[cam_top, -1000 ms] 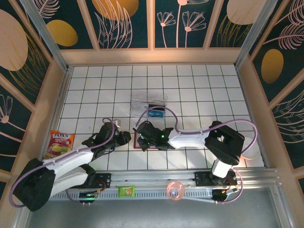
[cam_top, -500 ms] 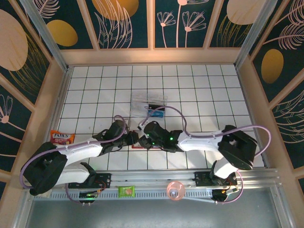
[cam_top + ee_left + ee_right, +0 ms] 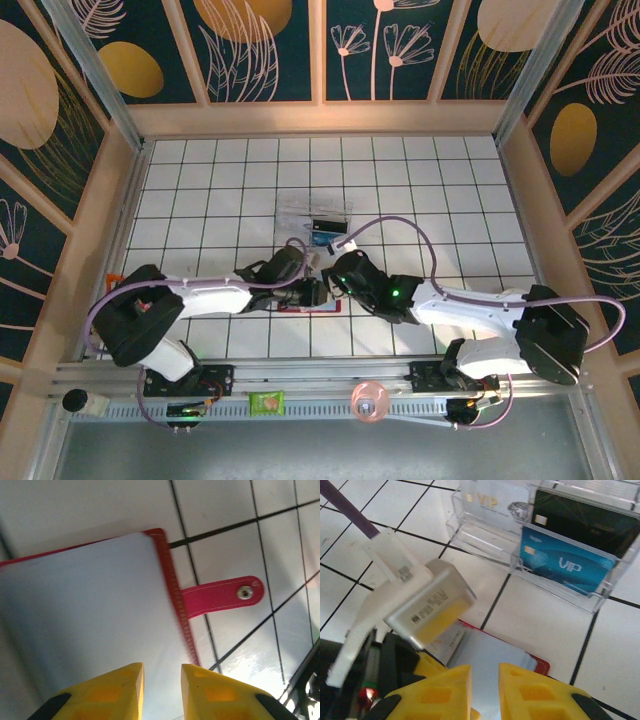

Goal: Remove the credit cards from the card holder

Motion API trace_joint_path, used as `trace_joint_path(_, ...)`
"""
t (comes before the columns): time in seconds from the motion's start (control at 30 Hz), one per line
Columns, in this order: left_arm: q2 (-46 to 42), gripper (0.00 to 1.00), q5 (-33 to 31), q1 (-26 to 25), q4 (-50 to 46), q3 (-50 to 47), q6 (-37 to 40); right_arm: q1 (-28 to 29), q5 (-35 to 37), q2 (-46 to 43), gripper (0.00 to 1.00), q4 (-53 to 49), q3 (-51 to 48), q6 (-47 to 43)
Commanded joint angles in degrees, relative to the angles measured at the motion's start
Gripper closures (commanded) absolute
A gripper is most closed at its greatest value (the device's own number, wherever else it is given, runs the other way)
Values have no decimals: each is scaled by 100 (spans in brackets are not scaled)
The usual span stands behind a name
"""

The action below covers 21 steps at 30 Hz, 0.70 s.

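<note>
The red card holder [image 3: 90, 605] lies open on the white tiles, grey-blue sleeve up, its snap tab [image 3: 222, 595] pointing right. In the top view just its red edge [image 3: 305, 309] peeks out under the two grippers, which meet over it. My left gripper [image 3: 162, 682] hovers over the sleeve, jaws a narrow gap apart with nothing between them. From the other side my right gripper [image 3: 485, 685] hangs over the same holder [image 3: 495, 657], also slightly open and empty. A pale printed card [image 3: 451, 641] shows in a sleeve. Left gripper [image 3: 316, 293] and right gripper [image 3: 333, 282] nearly touch.
A clear plastic box [image 3: 316, 222] stands just behind the holder, holding a blue VIP card [image 3: 565, 565], a black card [image 3: 585, 522] and a pale one. A snack bag [image 3: 112, 281] lies under the left arm. A green packet [image 3: 267, 402] and a pink disc [image 3: 368, 400] sit on the front rail.
Both arms have swung right, the left staying low and the right rising. The left gripper has reached across onto the card holder; the right gripper has shifted right and now faces it.
</note>
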Motion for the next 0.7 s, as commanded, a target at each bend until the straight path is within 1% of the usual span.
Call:
trace_joint_path(0.0,340,75,263,-40,-161,200,235,-54,266,-151,80,-242,-125,252)
trace_joint_path(0.1,407,75,286,-35,-207,258,253,-88,210,-148,83,-271,-152,312)
trace_joint_path(0.17,205,75,100,-35,-224,218,220,-132,71,-132,84,-230,-168,334)
trace_joint_path(0.23,-204,71,-253,-41,-185,73,131,-190,-146,-105,84,-159,-161,324)
trace_joint_path(0.27,-490,68,-491,-27,-195,-13,78,-232,-315,-71,84,-113,-153,293)
trace_joint_path(0.33,-967,64,-920,5,-324,-133,1,-315,-713,47,84,-19,-97,249)
trace_joint_path(0.4,-1378,64,-1179,148,-470,-290,-91,-355,-1083,273,86,29,3,166)
trace_joint_path(0.47,-1746,64,-1241,424,-451,-604,-218,-362,-1489,555,91,95,120,72)
trace_joint_path(0.5,-1854,65,-1187,570,-411,-750,-244,-360,-1591,678,92,115,180,37)
trace_joint_path(0.53,-1926,65,-1134,720,-397,-898,-260,-355,-1849,810,92,140,245,14)
trace_joint_path(0.67,-1920,67,-1117,838,-434,-1119,-139,-318,-2404,1255,93,218,408,-31)
